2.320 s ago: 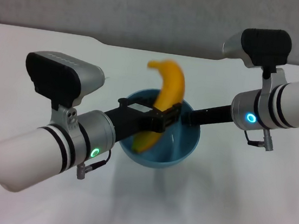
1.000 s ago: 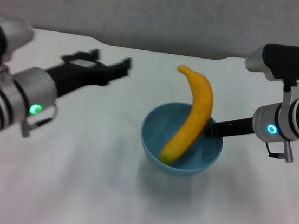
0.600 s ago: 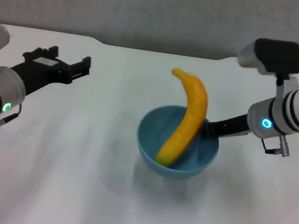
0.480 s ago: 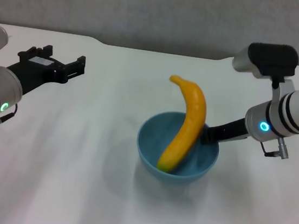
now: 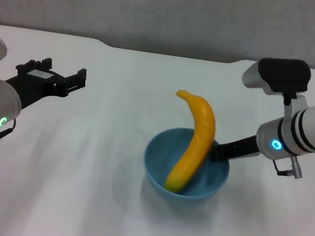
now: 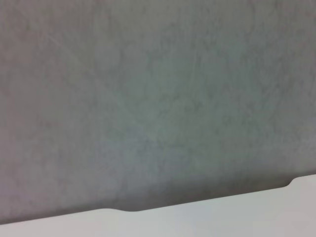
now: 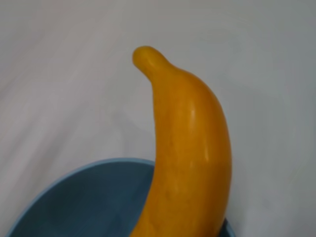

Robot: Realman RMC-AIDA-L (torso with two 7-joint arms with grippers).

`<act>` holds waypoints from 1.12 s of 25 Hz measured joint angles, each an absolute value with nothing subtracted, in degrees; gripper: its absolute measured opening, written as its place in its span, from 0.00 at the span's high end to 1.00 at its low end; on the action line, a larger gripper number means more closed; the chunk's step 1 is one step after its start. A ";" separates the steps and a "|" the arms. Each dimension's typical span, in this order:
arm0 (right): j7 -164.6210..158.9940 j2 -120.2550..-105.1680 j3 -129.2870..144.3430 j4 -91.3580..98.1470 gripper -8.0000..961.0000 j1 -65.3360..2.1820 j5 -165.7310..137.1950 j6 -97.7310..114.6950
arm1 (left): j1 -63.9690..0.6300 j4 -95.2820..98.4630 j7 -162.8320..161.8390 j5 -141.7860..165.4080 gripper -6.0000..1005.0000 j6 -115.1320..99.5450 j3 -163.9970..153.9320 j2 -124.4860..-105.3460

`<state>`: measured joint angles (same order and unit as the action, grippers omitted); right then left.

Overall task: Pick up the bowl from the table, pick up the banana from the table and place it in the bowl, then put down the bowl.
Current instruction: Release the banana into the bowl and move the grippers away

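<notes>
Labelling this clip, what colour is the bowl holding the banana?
Light blue, plain bowl; clearest in the head view.

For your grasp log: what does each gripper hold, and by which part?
The right gripper holds the bowl by its rim, beside the banana. The left gripper holds nothing.

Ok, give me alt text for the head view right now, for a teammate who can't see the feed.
A yellow banana stands tilted in a light-blue bowl, its upper end sticking out above the rim, while the right gripper grips the bowl's right rim over the white table. The left gripper is open and empty, held off to the left, well clear of the bowl.
</notes>
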<state>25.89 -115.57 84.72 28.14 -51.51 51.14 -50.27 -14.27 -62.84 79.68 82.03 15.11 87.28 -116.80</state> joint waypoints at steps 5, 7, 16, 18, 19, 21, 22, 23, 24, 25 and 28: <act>26.23 -115.56 84.79 28.05 0.84 -50.94 51.14 -50.13 | -13.92 -62.76 79.81 81.13 0.13 15.11 87.34 -116.81; 26.60 -115.60 84.84 28.02 0.84 -50.76 51.16 -49.71 | -13.90 -62.75 80.10 80.30 0.13 15.12 87.28 -116.81; 26.86 -115.66 86.18 28.05 0.82 -50.06 51.26 -48.44 | -13.77 -61.98 80.26 79.89 0.13 15.20 87.36 -116.81; 26.87 -115.67 86.18 28.04 0.81 -49.96 51.25 -48.35 | -13.77 -61.88 80.26 79.88 0.13 15.21 87.36 -116.81; 26.87 -115.66 86.18 28.04 0.81 -49.94 51.25 -48.29 | -13.76 -61.88 80.26 79.87 0.13 15.21 87.34 -116.81; 26.88 -115.66 86.18 28.02 0.81 -49.86 51.25 -48.06 | -13.76 -61.87 80.23 79.81 0.13 15.22 87.35 -116.81; 26.93 -115.66 86.19 28.04 0.81 -49.77 51.25 -47.89 | -13.76 -61.87 80.20 79.76 0.13 15.23 87.35 -116.81; 27.06 -115.66 86.22 28.09 0.80 -49.62 51.24 -47.80 | -13.77 -61.87 80.17 79.64 0.13 15.23 87.36 -116.81; 27.21 -115.66 86.23 28.17 0.80 -49.48 51.24 -47.72 | -13.77 -61.87 80.17 79.43 0.13 15.24 87.35 -116.81; 27.40 -115.66 86.23 28.21 0.80 -49.34 51.24 -47.66 | -13.77 -61.87 80.18 79.23 0.13 15.23 87.33 -116.81; 27.61 -115.67 86.23 28.19 0.80 -49.30 51.24 -47.38 | -13.75 -61.52 80.20 78.49 0.13 15.23 87.35 -116.81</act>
